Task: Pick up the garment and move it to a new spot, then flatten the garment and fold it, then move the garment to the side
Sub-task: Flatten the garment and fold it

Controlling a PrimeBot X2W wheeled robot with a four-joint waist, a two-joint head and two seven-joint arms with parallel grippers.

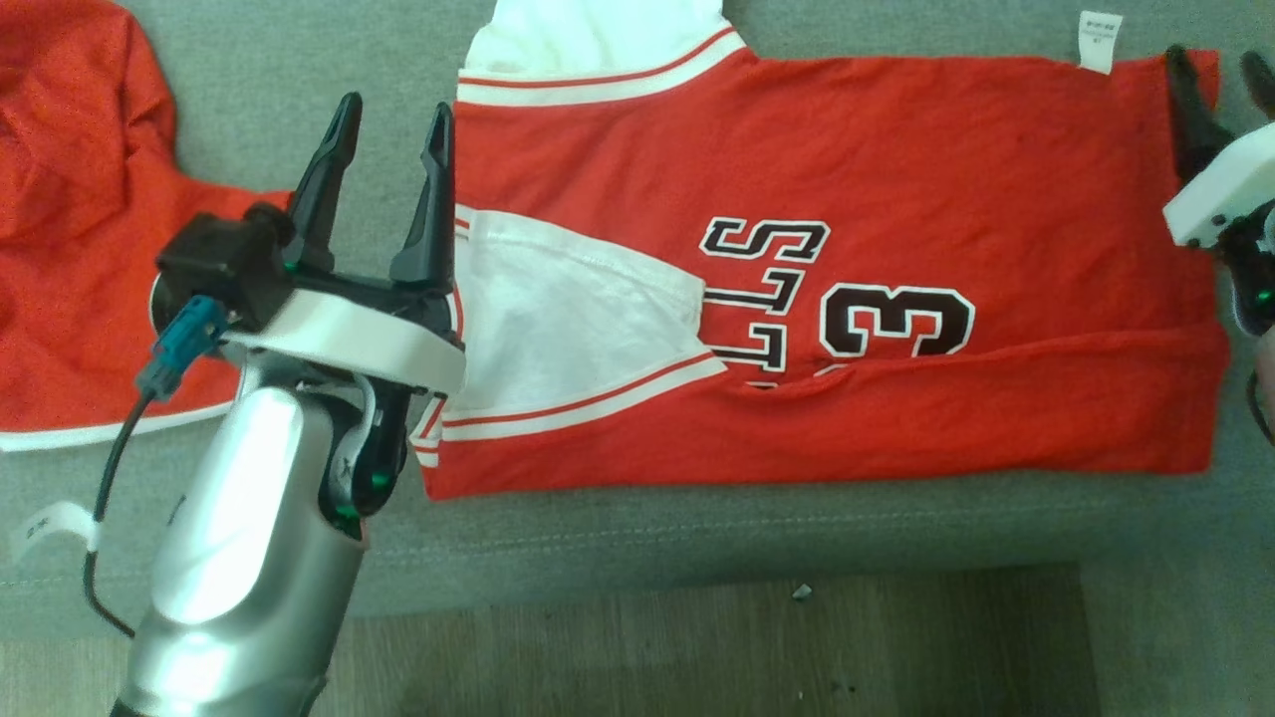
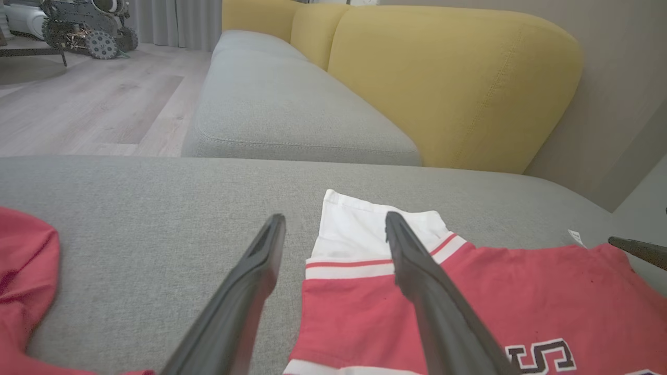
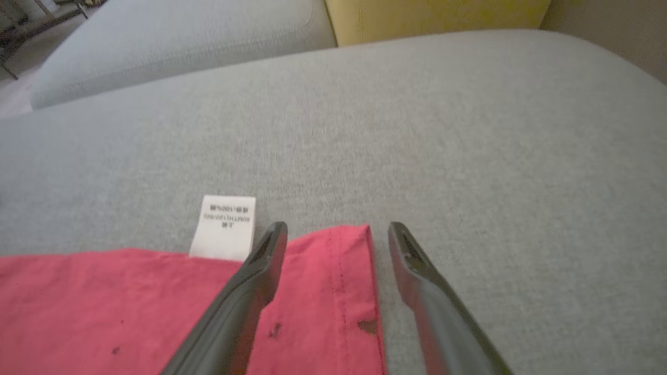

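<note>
In the head view you see the red jersey (image 1: 896, 179) lying flat on the grey sofa seat (image 1: 697, 518), with its near edge folded over onto the front. Your left gripper (image 1: 395, 108) stands at the sleeve end of the jersey, its fingers spread and holding nothing. Your right gripper (image 1: 1215, 60) is at the hem corner on the other end, fingers spread too. A second red garment (image 1: 70, 199) lies apart, at the left.

In the left wrist view the fingers are open. One is over the bare seat, the other over the far white sleeve (image 2: 365, 229).

In the right wrist view the spread fingers straddle the hem corner, one over red cloth and one over the seat. A white label (image 3: 224, 226) lies just beside them.
</note>
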